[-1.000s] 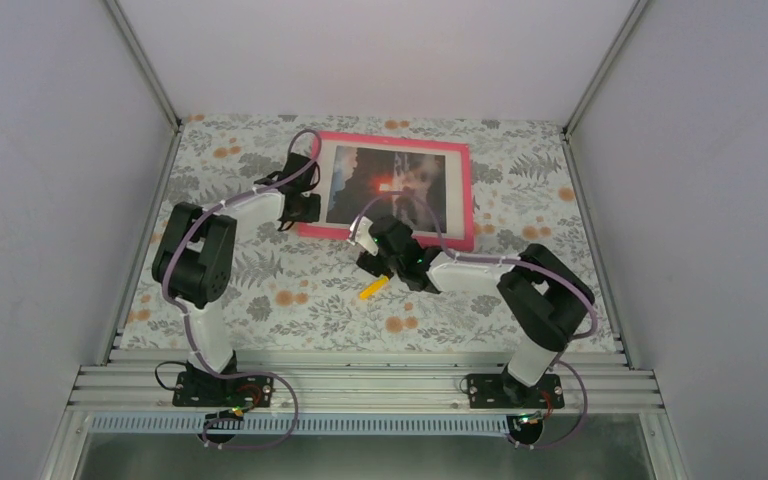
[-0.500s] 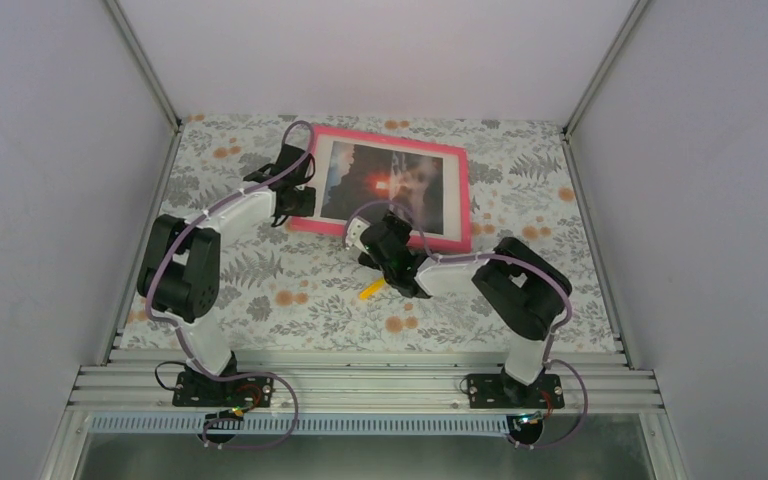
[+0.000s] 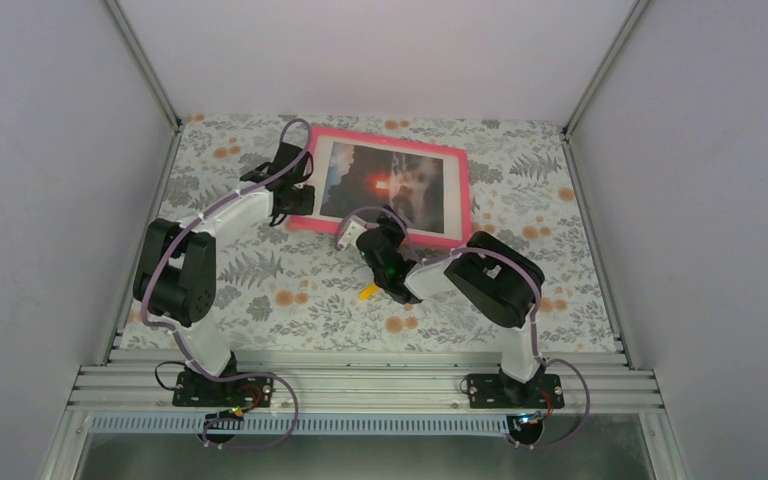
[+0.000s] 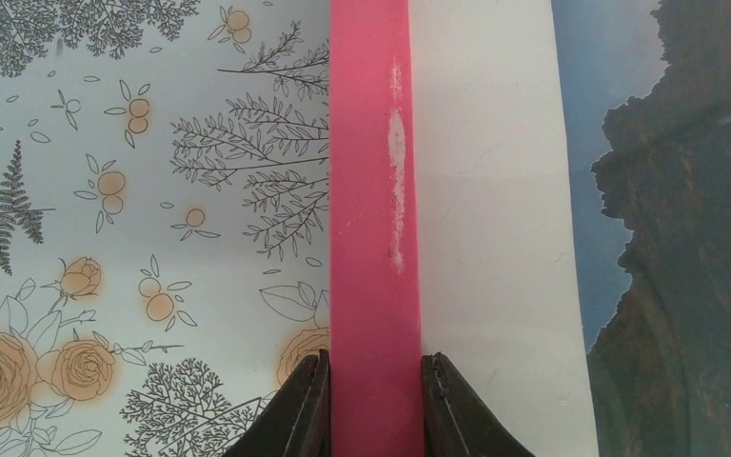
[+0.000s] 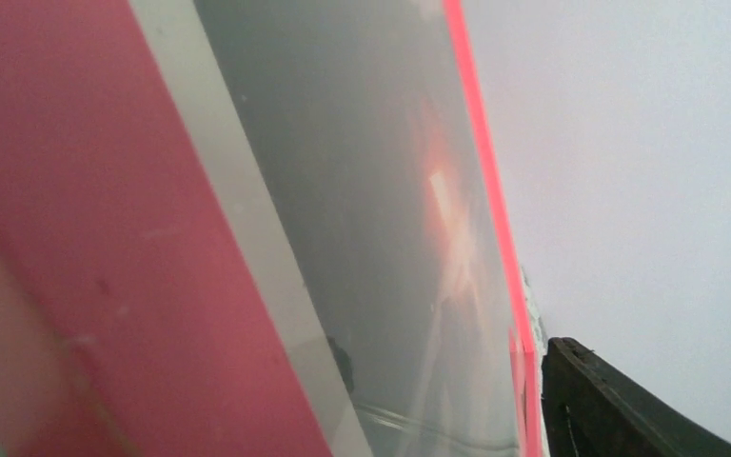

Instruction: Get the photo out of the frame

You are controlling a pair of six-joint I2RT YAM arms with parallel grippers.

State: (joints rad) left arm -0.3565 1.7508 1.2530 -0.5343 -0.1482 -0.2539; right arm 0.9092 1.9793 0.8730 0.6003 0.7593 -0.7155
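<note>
With the dark seascape photo [image 4: 685, 248] inside the thin pink rectangular frame [image 4: 369, 190] on the floral table [image 4: 105, 190], the left hand [image 4: 376, 405] clamps its left border, likely to steady it, while the right hand [image 3: 365, 240], grip unclear, is at the near edge.

the table [image 3: 260, 290] is covered by a pale cloth printed with grey ferns and orange roses. the frame [image 4: 371, 190], pink-bordered, is held up off it at the left, toward the far side, slightly askew. a small yellow thing [image 3: 370, 291] lies on the cloth near the frame's front edge.
</note>
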